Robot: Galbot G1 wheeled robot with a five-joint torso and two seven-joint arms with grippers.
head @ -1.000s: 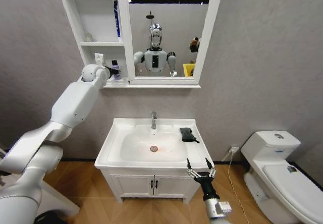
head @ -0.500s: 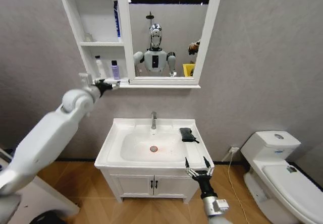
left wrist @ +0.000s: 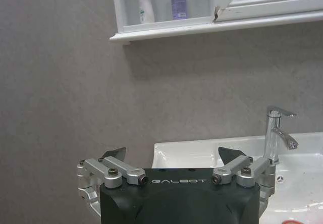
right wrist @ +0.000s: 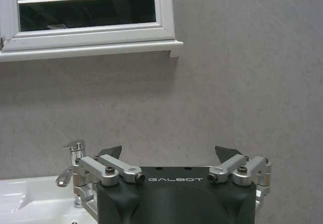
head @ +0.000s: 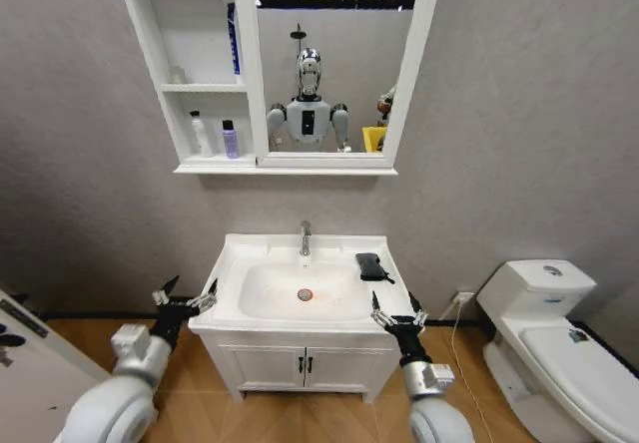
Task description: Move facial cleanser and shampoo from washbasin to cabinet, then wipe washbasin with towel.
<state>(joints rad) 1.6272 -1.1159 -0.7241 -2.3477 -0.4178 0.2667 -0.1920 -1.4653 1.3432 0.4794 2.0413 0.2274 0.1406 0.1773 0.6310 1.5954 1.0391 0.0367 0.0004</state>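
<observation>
Since the earlier frames, left arm is down from the cabinet (head: 190, 74) shelf; left end effector (head: 186, 296) now sits low beside the washbasin's (head: 232, 315) left front corner, fingers spread, nothing held. Right end effector (head: 398, 311) has shifted only slightly at the right front corner of the washbasin, fingers also spread and empty. Two bottles stand on the cabinet's lower shelf: white bottle (head: 200, 132) and purple bottle (head: 230, 139), side by side, upright, also seen in left wrist view (left wrist: 145, 2), (left wrist: 178, 0). Towel (head: 369, 265) lies on the washbasin's right rim, beside the bowl, apart from both end effectors. Chrome tap (head: 305, 236) stands at rear centre; reddish drain ring (head: 305, 293) in the bowl. White toilet (head: 559, 343) stands to the right.
</observation>
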